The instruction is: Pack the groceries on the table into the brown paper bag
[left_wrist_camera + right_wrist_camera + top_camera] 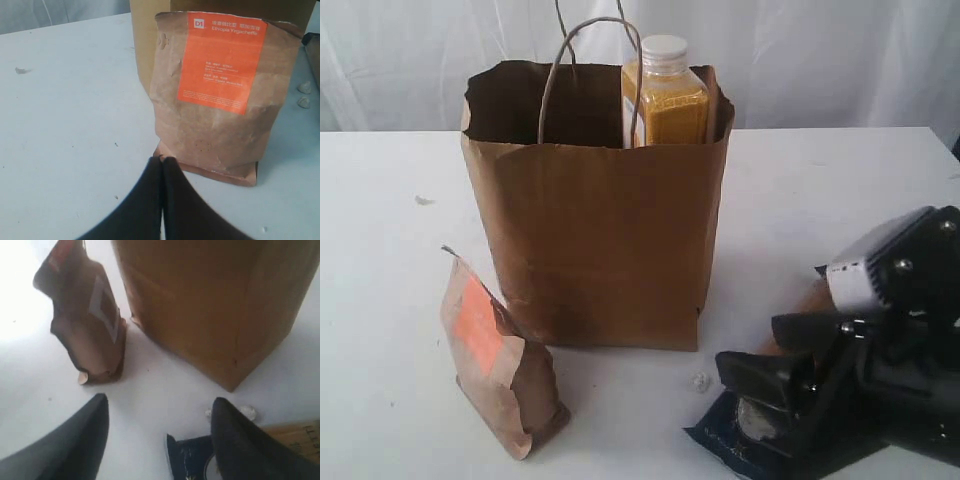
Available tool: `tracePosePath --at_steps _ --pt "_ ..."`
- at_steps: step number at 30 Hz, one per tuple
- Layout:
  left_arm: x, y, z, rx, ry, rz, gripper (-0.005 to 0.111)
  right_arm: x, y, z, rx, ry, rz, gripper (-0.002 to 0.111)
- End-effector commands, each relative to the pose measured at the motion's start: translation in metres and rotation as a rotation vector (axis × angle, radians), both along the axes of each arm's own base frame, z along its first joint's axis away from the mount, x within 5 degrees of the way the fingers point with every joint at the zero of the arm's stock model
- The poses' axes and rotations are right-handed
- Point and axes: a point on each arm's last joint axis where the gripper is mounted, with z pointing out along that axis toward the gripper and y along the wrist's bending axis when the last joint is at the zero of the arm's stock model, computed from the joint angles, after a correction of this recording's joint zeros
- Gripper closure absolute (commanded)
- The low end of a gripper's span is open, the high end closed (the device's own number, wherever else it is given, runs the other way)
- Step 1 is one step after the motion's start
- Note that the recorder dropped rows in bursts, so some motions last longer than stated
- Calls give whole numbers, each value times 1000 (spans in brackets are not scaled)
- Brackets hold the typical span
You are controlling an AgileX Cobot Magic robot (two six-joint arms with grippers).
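Brown paper makes the bag, which stands in the middle of the table. A juice bottle pokes out of its top. The pouch stands by the bag's front left corner. A dark blue packet lies near the table's front edge. The right gripper hangs over it, fingers spread. The left gripper is pressed together, facing the pouch.

Tall brown kraft paper bag, plain. Yellow-orange juice bottle w/ white cap. Small brown kraft pouch: orange label, white txt. Plain white counter. Dark navy packet.
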Motion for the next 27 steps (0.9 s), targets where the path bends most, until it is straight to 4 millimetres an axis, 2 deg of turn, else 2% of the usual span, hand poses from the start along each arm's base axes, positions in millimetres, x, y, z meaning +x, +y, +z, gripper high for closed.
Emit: tracePosePath --at_steps 1,7,13,21,27 --pt "0 0 -1 -2 -2 2 107 11 9 -13 3 30 -37 52" --pt "0 0 -1 -2 -2 2 107 28 24 -45 -97 115 -52 52" --pt "0 0 -1 -2 -2 2 107 43 35 -68 -139 132 -74 52" --pt "0 0 -1 -2 -2 2 107 61 53 -84 -195 182 -72 52" --pt "0 0 -1 -2 -2 2 107 81 64 -88 -261 236 -64 52"
